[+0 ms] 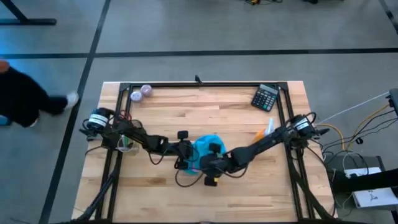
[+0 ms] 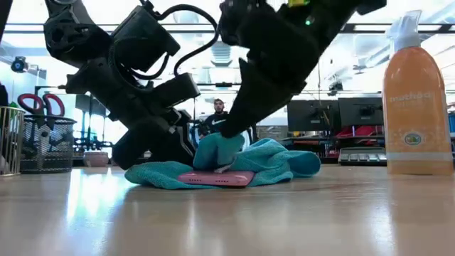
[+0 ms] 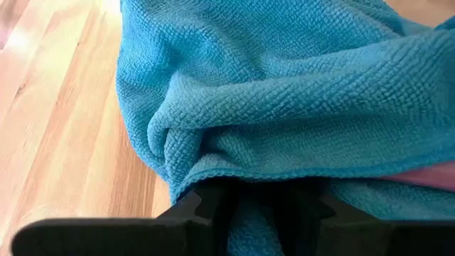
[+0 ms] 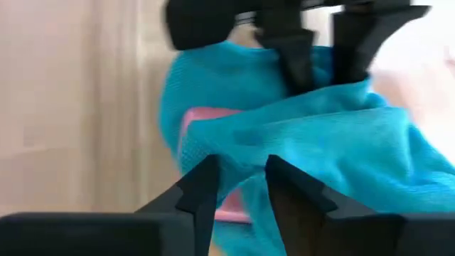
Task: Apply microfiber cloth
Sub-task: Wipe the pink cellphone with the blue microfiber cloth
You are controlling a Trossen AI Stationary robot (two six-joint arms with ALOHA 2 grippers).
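The teal-blue microfiber cloth [image 1: 204, 148] lies crumpled in the middle of the table, draped over a flat pink phone [image 2: 217, 178] that lies on part of the cloth. My left gripper [image 1: 185, 155] reaches in from the table's left and is shut on the cloth's left side. My right gripper [image 1: 211, 165] comes from the right and is shut on a raised bunch of the cloth [image 2: 220, 149] above the phone. Most of the phone is hidden under the cloth. My left gripper pinches a bunched fold of the cloth near its hemmed edge [image 3: 256, 186] between its two fingers, coming in low from the table's left. The rest of the cloth lies slack on the phone and table. My right gripper pinches a gathered fold of the cloth [image 4: 242, 167] between its two fingers, slanting down from the table's right. The pinched bunch stands up a little above the phone, while the cloth's spread parts [image 2: 284, 162] rest on the phone and the table.
An orange spray bottle [image 2: 416, 92] stands to the right of the cloth. A calculator [image 1: 266, 98] lies at the far right, two small purple things [image 1: 142, 92] at the far left. A wire basket with scissors [image 2: 35, 139] stands at the left. A person [image 1: 25, 99] stands beyond the table's left.
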